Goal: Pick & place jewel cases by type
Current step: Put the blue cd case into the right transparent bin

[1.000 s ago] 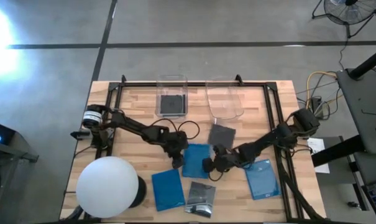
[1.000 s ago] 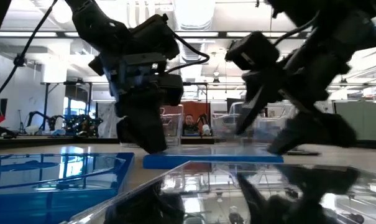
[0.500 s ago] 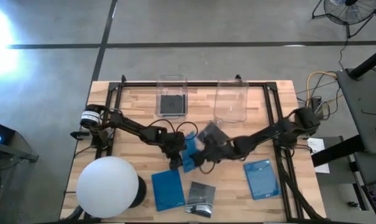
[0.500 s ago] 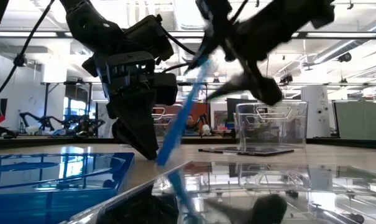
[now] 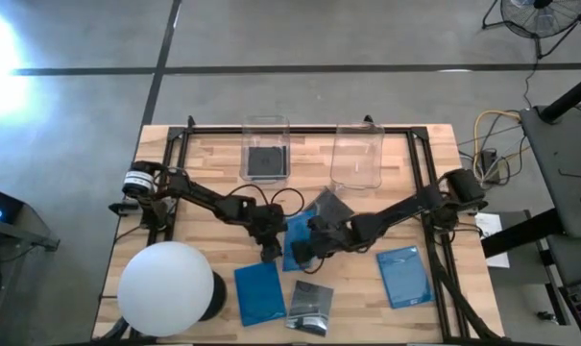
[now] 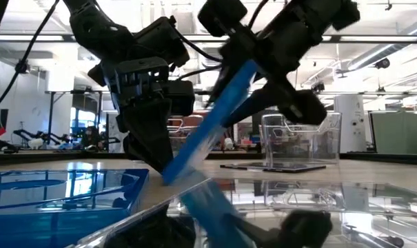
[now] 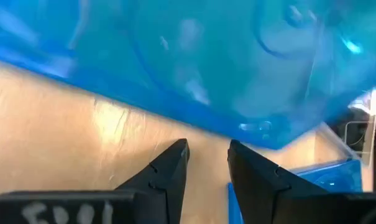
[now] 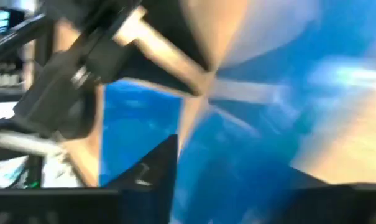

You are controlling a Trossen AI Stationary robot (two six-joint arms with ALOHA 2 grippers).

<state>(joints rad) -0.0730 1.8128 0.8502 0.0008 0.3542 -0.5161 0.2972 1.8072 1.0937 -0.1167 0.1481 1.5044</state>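
Blue case point(image 6: 211, 120) tilts on edge, clamped by right claw point(image 5: 307, 246) — left claw point(image 5: 269, 252), fingers slightly apart, braces its lower edge; grip blurred.

Right hand point(image 5: 304, 248) grip on blue case point(image 6: 208, 134) blurred, unclear.

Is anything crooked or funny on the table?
Yes. One blue case is tipped up steeply, one edge on the table and the other raised at the right gripper, with the left gripper at its low edge. The other blue cases lie flat. A dark case sits askew beside the bins.
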